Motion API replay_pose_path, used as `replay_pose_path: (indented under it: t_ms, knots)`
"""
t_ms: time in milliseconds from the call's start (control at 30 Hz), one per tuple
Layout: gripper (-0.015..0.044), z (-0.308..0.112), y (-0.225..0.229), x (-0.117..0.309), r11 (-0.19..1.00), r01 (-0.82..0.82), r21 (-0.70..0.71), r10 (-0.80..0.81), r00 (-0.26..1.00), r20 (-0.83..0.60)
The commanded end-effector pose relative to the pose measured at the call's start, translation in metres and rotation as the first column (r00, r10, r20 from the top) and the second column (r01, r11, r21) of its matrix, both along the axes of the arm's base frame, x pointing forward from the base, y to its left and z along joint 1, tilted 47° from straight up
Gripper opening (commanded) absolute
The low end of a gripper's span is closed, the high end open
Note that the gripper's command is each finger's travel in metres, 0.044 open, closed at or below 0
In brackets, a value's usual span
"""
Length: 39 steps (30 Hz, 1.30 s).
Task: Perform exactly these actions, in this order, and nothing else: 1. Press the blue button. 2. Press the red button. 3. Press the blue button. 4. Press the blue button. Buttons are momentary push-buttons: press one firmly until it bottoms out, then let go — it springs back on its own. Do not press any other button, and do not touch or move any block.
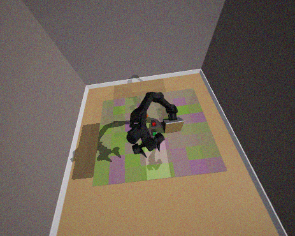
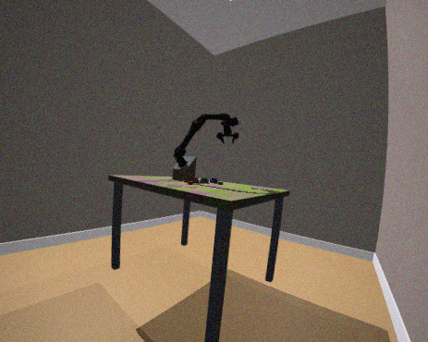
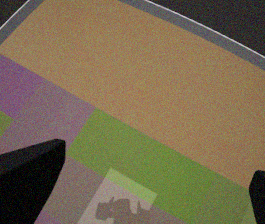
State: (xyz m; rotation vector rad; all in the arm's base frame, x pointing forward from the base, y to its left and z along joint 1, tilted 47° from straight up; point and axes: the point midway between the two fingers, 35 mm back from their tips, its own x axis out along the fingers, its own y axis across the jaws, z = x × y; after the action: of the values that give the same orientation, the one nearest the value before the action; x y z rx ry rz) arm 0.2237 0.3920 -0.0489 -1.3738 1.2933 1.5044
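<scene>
My gripper [image 1: 152, 154] [image 2: 228, 140] [image 3: 161, 167] is open with nothing between its fingers, and it hangs high above the table. The red button [image 1: 153, 124] shows beside the arm in the top view, and a small red shape [image 2: 195, 179] near the arm's base in the exterior camera looks like it. A small dark blue shape [image 2: 214, 180], which looks like the blue button, sits on the table to the right of the red one in the exterior view. The blue button is not visible in the top view, where the arm covers part of the table. Neither button shows in the wrist view.
A green button [image 1: 154, 133] [image 2: 204, 180] sits near the red one. A small orange thing [image 1: 146, 116] is partly behind the arm. Another small dark thing [image 2: 220, 183] lies near the blue shape. The arm stands on a box-like base [image 1: 173, 127] [image 2: 183, 174] on the patchwork table [image 1: 201, 166].
</scene>
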Motion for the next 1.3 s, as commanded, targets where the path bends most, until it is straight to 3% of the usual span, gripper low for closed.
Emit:
replay_pose_path:
  t_ms: [0,167,367,500,767,1133,1267]
  knots:
    - [0.0400,-0.001,-0.002,0.000,1.000,0.015,-0.008,-0.015,1.000,0.004]
    - [0.0400,-0.026,-0.051,0.005,0.894,0.408,-0.185,-0.380,0.909,0.170]
    - [0.0400,-0.050,-0.126,0.003,0.515,0.832,-0.206,-0.668,0.540,0.512]
    - [0.0400,-0.058,-0.177,-0.004,0.227,0.972,-0.059,-0.683,0.202,0.702]
    - [0.0400,-0.058,-0.246,-0.018,-0.082,0.957,0.278,-0.532,-0.278,0.800]
    - [0.0400,-0.058,-0.248,-0.019,-0.090,0.953,0.290,-0.525,-0.293,0.799]
    - [0.0295,-0.092,-0.283,-0.017,-0.089,0.952,0.292,-0.524,-0.294,0.800]
